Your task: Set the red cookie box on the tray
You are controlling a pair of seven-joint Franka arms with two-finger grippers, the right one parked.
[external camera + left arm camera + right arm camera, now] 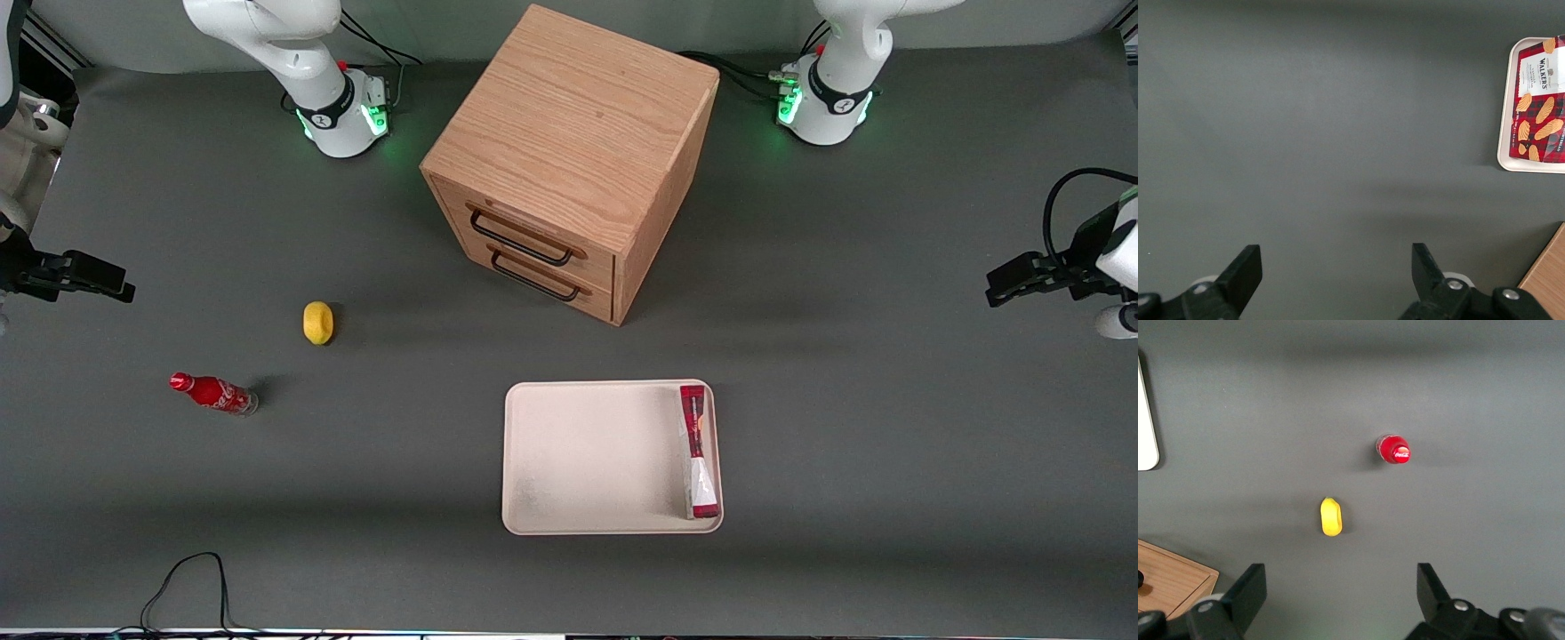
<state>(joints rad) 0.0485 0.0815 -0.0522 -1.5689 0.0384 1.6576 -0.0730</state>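
The red cookie box (697, 449) stands on its narrow edge in the tray (587, 458), along the rim toward the working arm's end. The gripper (1005, 286) hovers well apart, jaws spread, holding nothing.

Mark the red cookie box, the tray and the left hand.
red cookie box (696, 449), front view, upper edge.
tray (587, 453), front view, bare floor.
left hand (1022, 283), front view, open, at the working arm's table end.
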